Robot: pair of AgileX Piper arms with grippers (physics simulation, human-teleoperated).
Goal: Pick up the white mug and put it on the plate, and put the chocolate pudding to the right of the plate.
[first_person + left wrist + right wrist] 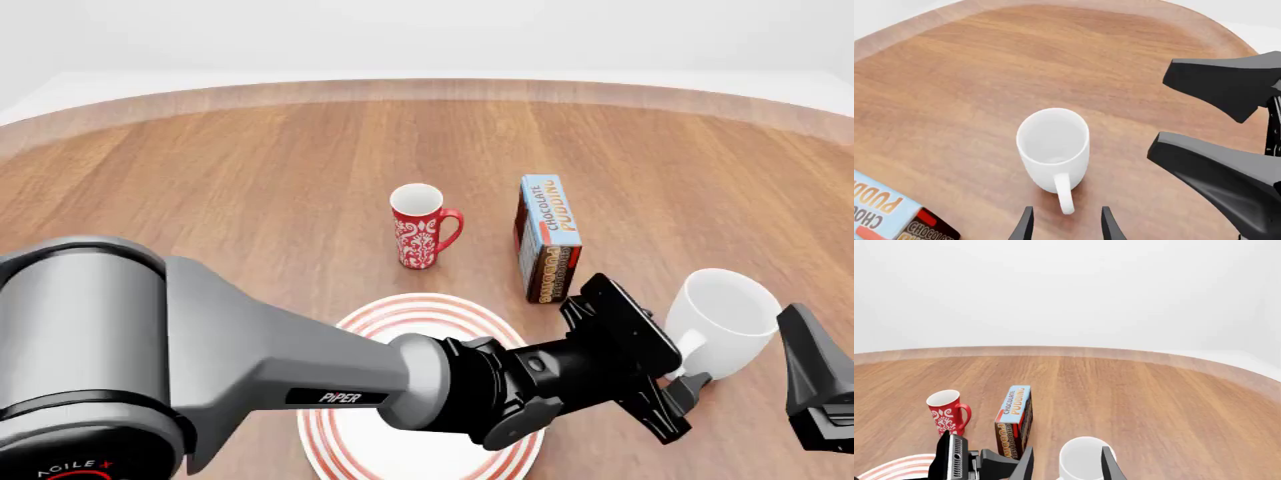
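Both grippers frame the white mug [721,320] at the table's right side. Seen from the front, the left gripper [667,385] reaches across from the left, its arm passing over the plate [400,318], and sits just beside the mug's near left side. Its wrist view shows the fingertips [1024,227] spread apart, with the mug's loop handle [1064,192] pointing into the gap between them and no contact visible. The mug stands upright on the wooden table [267,170], its mouth open to the camera and its inside empty.

The right gripper [1066,465] hangs close to the mug's other side, its fingers also apart in its own wrist view, with the mug's rim rising between them. In the front view only a dark part of it shows at the right edge.

Just left of the mug and farther back stands the chocolate pudding [549,238], upright, its light blue face turned upward and its dark side toward the camera. The plate lies to the near left of the box, largely covered by the left arm. A red mug [422,227] with a white pattern stands beyond the plate, left of the pudding and apart from it.
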